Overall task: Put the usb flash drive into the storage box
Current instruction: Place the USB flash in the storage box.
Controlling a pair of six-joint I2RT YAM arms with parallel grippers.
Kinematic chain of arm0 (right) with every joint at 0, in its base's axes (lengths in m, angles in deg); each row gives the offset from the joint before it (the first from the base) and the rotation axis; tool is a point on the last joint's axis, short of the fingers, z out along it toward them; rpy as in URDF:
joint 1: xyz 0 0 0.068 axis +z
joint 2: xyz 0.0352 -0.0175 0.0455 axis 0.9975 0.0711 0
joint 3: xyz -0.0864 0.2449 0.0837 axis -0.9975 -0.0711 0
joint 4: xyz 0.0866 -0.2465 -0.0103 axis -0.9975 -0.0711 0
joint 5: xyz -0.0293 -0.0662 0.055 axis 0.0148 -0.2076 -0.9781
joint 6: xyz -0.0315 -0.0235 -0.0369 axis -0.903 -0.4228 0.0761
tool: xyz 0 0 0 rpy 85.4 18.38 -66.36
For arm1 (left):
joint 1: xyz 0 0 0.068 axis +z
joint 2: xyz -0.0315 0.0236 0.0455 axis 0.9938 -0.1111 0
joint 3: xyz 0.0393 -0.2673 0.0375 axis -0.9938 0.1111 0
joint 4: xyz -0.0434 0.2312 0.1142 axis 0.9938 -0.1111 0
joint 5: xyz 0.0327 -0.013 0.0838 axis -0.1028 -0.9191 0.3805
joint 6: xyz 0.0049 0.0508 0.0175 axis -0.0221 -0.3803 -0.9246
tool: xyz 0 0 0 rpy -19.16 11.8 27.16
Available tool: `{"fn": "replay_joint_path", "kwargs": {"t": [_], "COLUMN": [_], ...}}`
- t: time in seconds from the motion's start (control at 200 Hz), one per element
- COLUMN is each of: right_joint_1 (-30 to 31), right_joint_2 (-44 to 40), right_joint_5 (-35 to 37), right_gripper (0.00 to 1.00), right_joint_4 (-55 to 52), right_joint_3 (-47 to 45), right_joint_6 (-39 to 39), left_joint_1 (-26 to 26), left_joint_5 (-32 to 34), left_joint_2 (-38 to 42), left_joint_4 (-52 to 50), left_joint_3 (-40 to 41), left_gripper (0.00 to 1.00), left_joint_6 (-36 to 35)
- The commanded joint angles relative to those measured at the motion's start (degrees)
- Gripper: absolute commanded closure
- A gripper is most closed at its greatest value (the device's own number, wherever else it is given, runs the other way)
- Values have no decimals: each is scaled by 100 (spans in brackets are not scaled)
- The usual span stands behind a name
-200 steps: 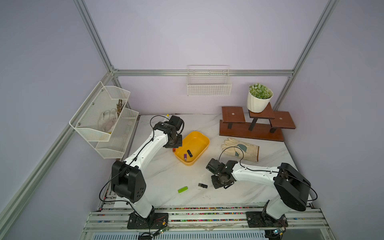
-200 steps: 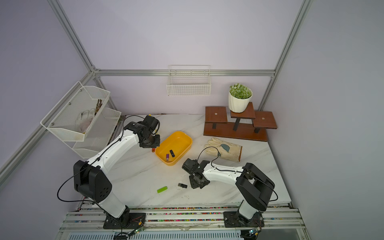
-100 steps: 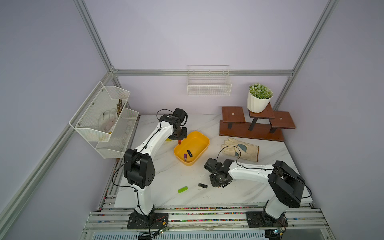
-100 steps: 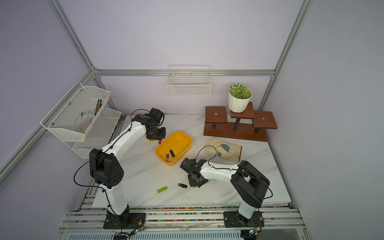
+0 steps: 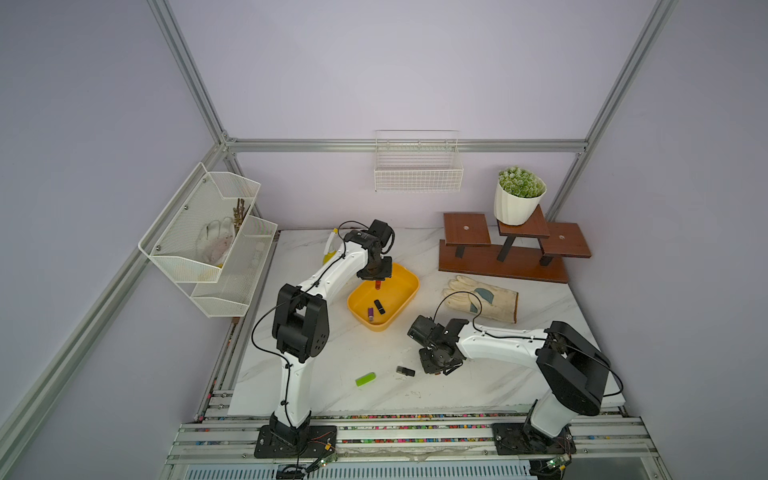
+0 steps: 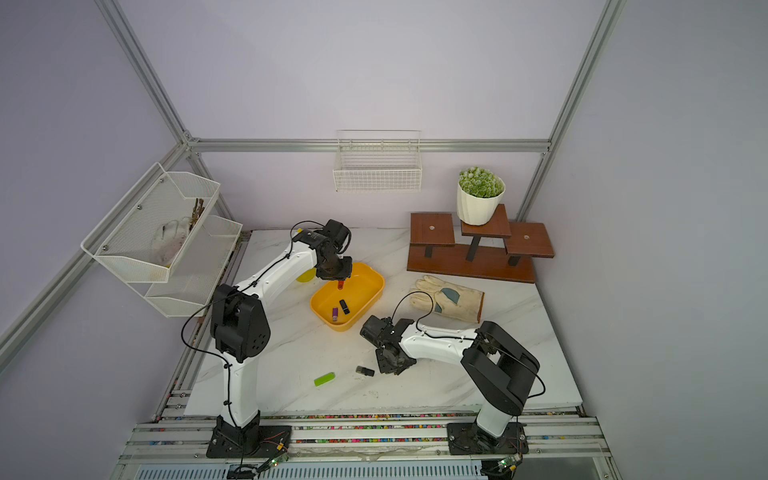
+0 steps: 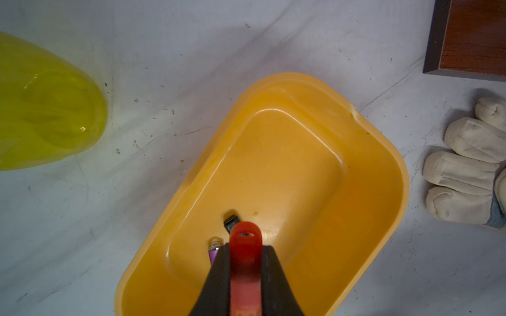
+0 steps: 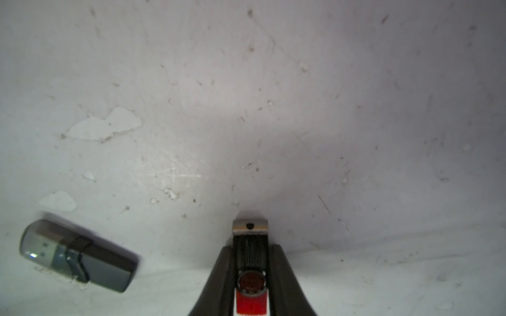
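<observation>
Left end effector (image 7: 245, 250) clamped on red usb flash drive (image 7: 245, 239), hanging tip-down above storage box (image 7: 301, 164) floor, inside the rim, so open low and let it drop flat; right end effector (image 8: 251, 249) pinching black-and-red drive (image 8: 250, 228) down at counter (image 8: 356, 109), lift straight.

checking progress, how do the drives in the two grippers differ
The red drive in the left gripper is all red; the black drive in the right gripper has a silver end. The red drive hangs over the yellow box; the black drive is down near the table, away from it. Both are pinched in shut jaws.
</observation>
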State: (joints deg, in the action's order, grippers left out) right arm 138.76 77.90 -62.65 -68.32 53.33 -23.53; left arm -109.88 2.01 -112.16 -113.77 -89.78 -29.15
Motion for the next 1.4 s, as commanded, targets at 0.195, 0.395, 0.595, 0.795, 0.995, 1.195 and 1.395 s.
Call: {"fn": "replay_joint_path", "kwargs": {"t": [0.195, 0.395, 0.595, 0.795, 0.995, 1.195, 1.395], "right_joint_1": [17, 16, 12, 14, 14, 11, 7], "right_joint_2": [-62, -88, -110, -154, -136, -150, -158], "right_joint_5": [75, 79, 112, 108, 94, 163, 312], "right_gripper": [100, 100, 100, 100, 100, 100, 100], "right_joint_4": [-32, -52, -73, -67, -70, -98, -191], "right_joint_3": [-77, -110, -139, -208, -226, -187, -78], "right_joint_6": [51, 68, 85, 142, 155, 124, 105], "left_joint_1": [-111, -111, -106, -107, -83, -50, -41], "left_joint_5": [-19, -20, 251, 510, 689, 659, 590], "left_joint_2": [-388, -755, -1145, -1150, -1202, -1229, -1143], "left_joint_4": [322, 598, 534, 518, 483, 427, 416], "left_joint_3": [-77, -61, -222, -191, -198, -244, -312], "left_gripper": [100, 100, 100, 100, 100, 86, 79], "left_joint_6": [289, 296, 123, -26, -75, -62, -33]}}
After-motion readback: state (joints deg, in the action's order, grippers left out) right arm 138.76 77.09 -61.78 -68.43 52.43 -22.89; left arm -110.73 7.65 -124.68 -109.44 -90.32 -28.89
